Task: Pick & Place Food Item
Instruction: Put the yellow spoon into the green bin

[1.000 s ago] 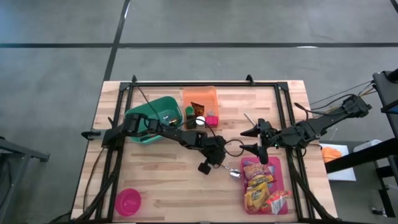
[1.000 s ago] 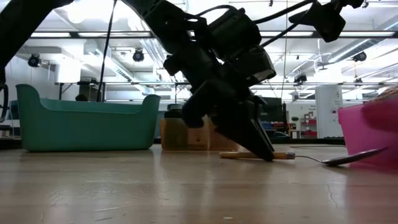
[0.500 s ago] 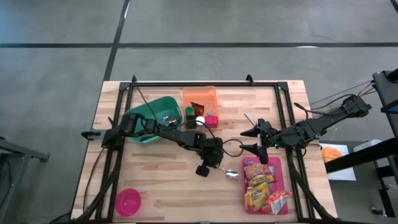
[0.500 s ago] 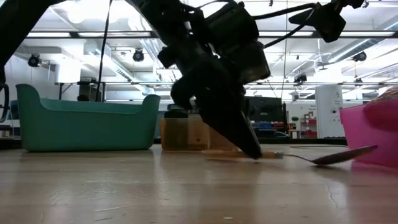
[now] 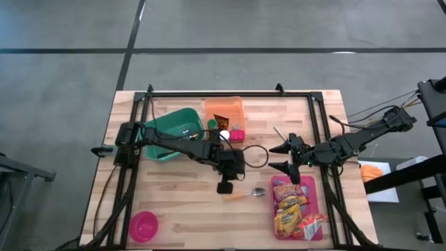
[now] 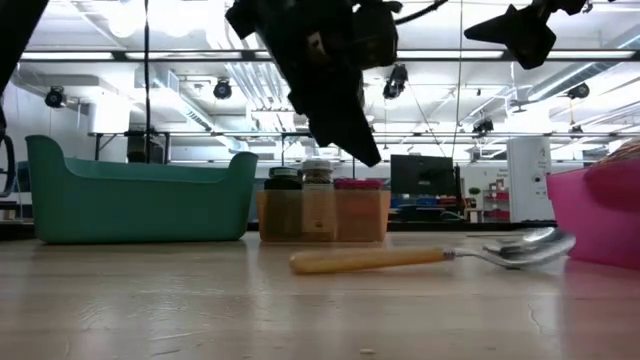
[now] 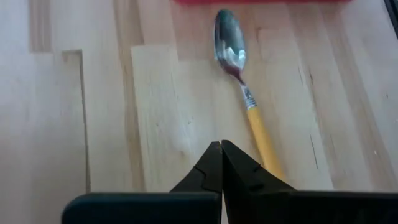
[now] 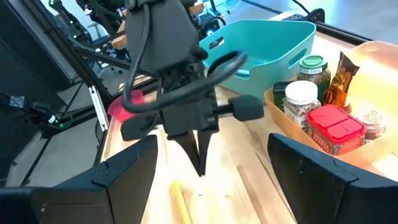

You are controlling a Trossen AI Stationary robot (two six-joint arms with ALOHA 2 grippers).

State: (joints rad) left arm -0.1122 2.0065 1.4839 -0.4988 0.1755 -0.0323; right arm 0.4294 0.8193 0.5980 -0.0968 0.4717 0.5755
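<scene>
High view: the wooden table (image 5: 174, 202) carries both arms, bins along the far side and a tray at the near right.
Left gripper (image 5: 231, 169): near the table's middle, raised above the wood, its fingers (image 7: 214, 165) pressed together with nothing between them.
Spoon (image 5: 245, 194): lies flat on the table just beside the left gripper, yellow handle toward the table's middle, metal bowl toward the pink tray; in the left wrist view (image 7: 245, 93) it lies clear of the closed fingertips, not touching them.
Low view: the spoon (image 6: 420, 258) rests on the wood with its bowl close to the pink tray (image 6: 600, 215), and the left gripper (image 6: 350, 135) hangs well above it.
Right gripper (image 5: 284, 157): held over the table just beyond the pink tray's far edge, jaws spread wide and empty; its two dark fingers (image 8: 127, 171) stand far apart in the right wrist view.
Pink tray (image 5: 315, 183): at the near right, holding several snack packets (image 5: 293, 209) in red, yellow and orange wrappers.
Orange bin (image 5: 224, 106): at the far middle, holding jars and small packets.
Green bin (image 5: 167, 125): beside the orange bin on its left, partly under the left arm.
Pink bowl (image 5: 143, 225): at the near left corner, well apart from everything else.
</scene>
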